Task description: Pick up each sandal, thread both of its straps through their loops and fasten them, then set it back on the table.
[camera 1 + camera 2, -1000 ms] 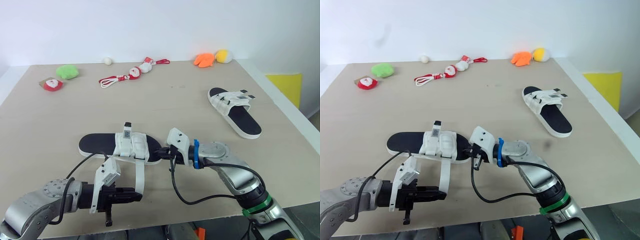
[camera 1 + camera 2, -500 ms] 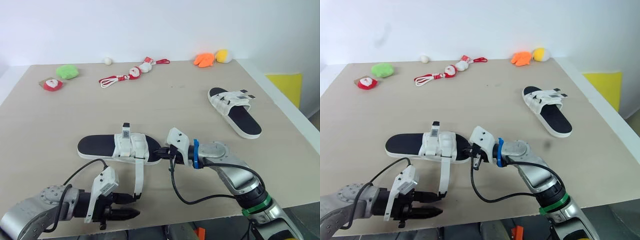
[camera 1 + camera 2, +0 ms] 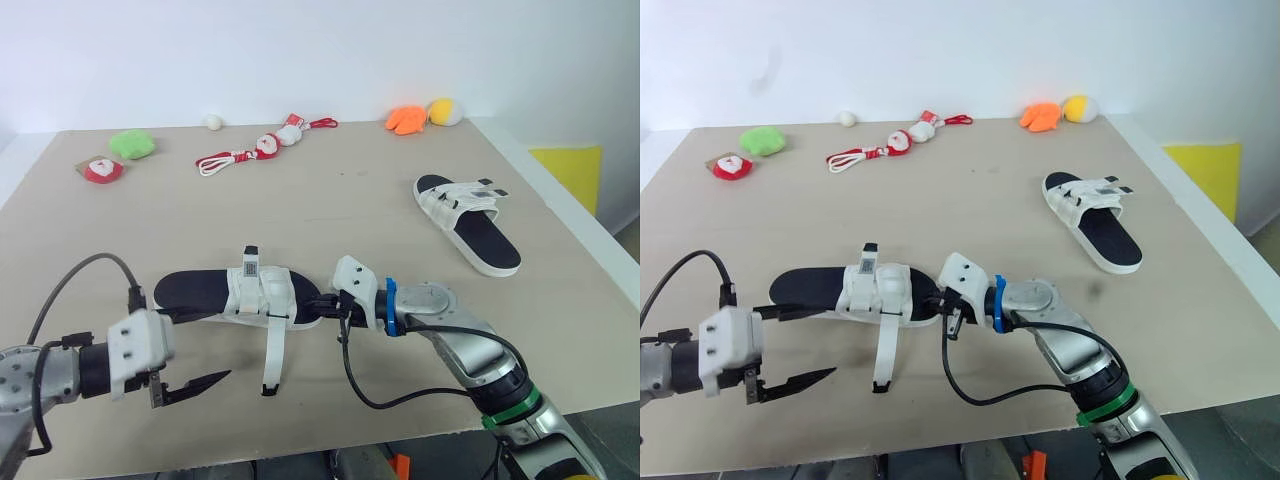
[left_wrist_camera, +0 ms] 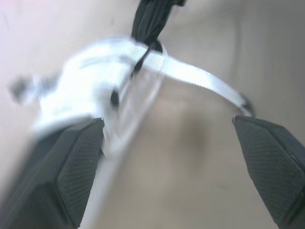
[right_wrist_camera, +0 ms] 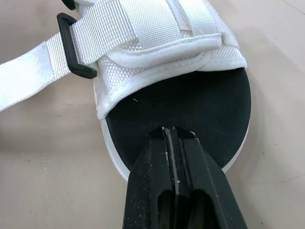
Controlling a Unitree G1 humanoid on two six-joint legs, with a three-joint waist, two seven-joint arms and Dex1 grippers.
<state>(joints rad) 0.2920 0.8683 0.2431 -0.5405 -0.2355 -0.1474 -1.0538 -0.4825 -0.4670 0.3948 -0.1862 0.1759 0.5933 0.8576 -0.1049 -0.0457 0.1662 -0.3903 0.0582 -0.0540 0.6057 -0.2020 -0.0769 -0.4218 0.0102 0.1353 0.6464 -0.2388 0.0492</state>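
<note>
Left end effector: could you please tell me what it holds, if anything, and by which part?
Nothing: the left end effector is open, apart from the strap.

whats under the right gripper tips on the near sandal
The near sandal: its black footbed, close to the white rim. The right gripper covers the contact spot itself, so that is hidden.

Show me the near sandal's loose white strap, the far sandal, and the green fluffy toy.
Loose white woven strap (image 3: 272, 355): left eye view, mid-length.
Far black-soled, white-strapped sandal (image 3: 491, 243): left eye view, bare footbed.
Green fluffy plush toy (image 3: 133, 144): left eye view, its centre.
</note>
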